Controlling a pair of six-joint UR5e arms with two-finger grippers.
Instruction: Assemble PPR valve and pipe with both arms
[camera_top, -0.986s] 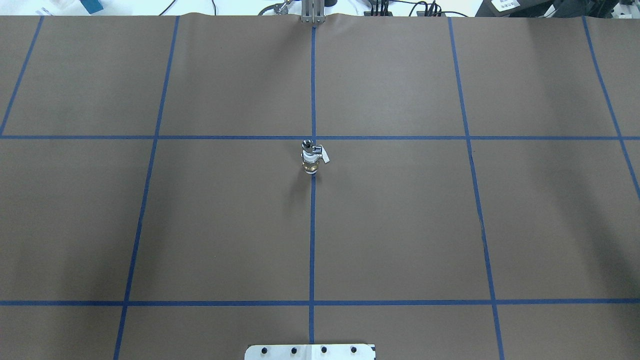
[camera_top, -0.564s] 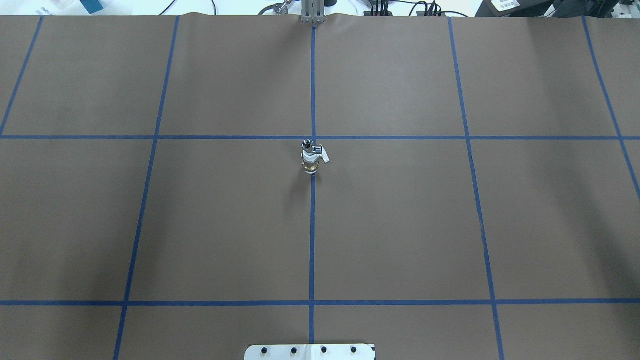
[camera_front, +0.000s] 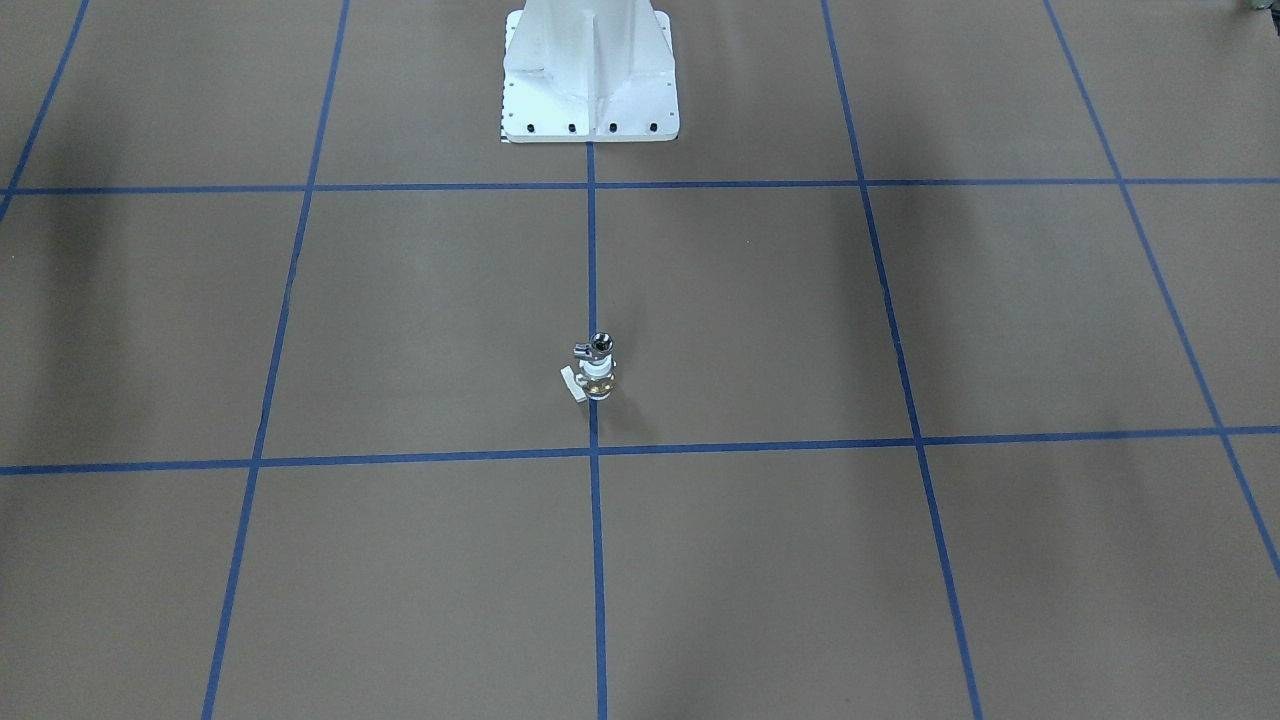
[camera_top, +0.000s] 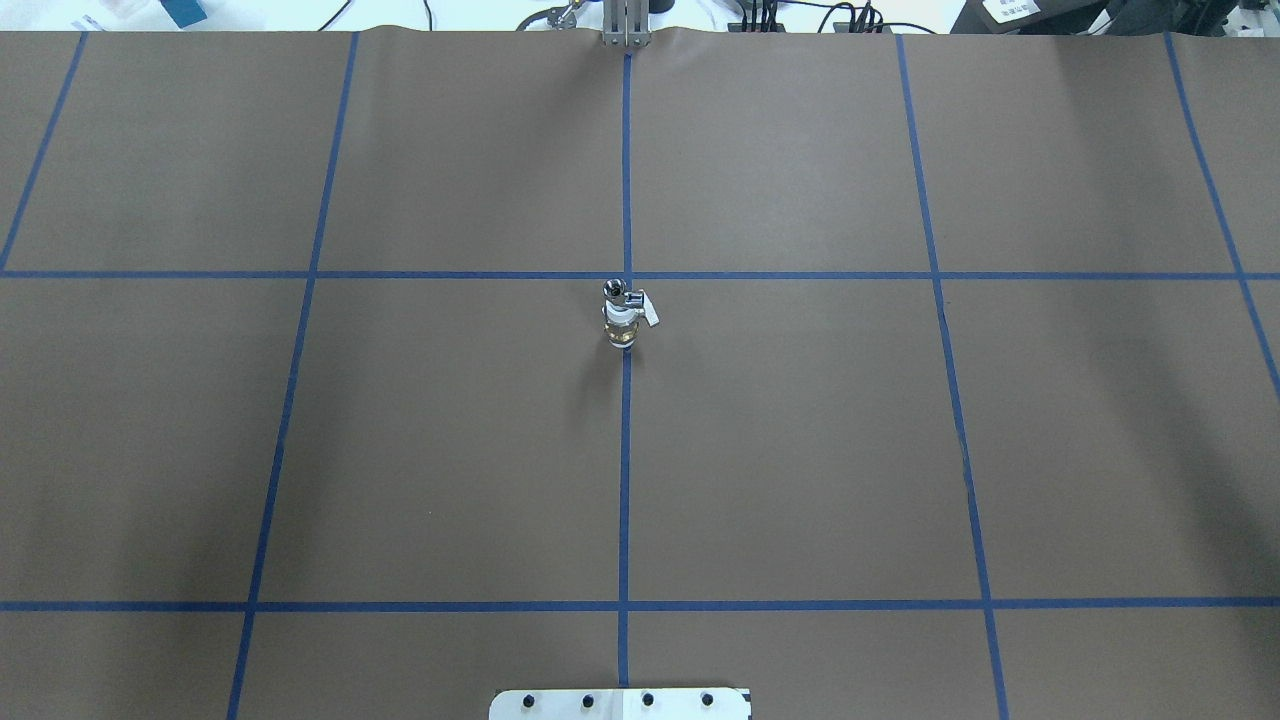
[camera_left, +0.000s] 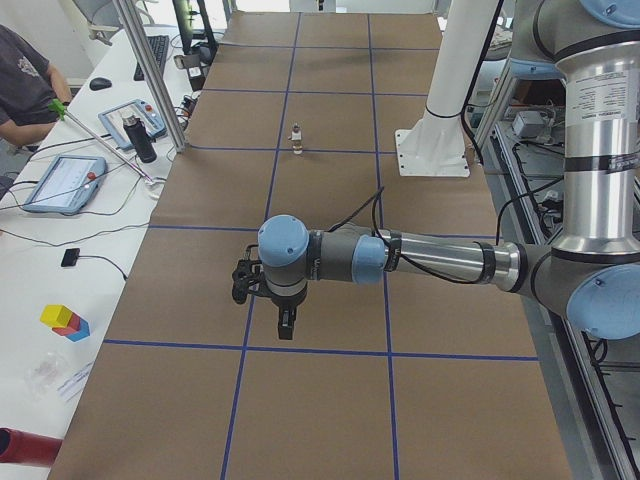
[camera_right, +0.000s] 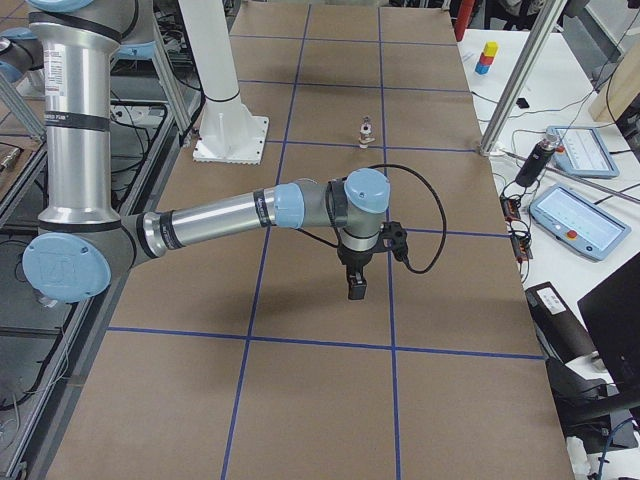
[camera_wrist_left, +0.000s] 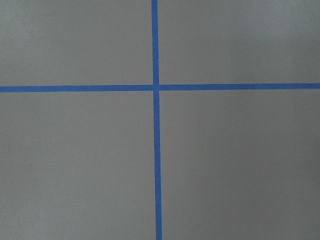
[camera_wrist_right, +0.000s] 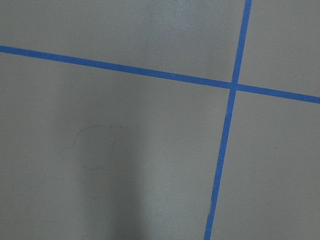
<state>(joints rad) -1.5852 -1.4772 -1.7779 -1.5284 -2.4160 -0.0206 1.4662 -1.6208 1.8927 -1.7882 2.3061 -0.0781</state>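
Note:
The PPR valve (camera_top: 622, 326), brass with a white ring and a white side lever, stands upright on the centre tape line. The chrome pipe (camera_top: 614, 292) sits on its top end, touching it. Both also show in the front view, valve (camera_front: 596, 380) and pipe (camera_front: 599, 345). No arm is near them. My left gripper (camera_left: 285, 321) shows only in the exterior left view, pointing down over the table far from the valve (camera_left: 296, 138). My right gripper (camera_right: 355, 288) shows only in the exterior right view, likewise far from it. I cannot tell whether either is open or shut.
The white bolted pedestal (camera_front: 590, 70) stands at the robot's side of the table. Blue tape lines grid the brown paper. Both wrist views show only paper and a tape cross. Aluminium posts (camera_left: 150, 80), tablets and an operator (camera_left: 20, 80) are alongside the table.

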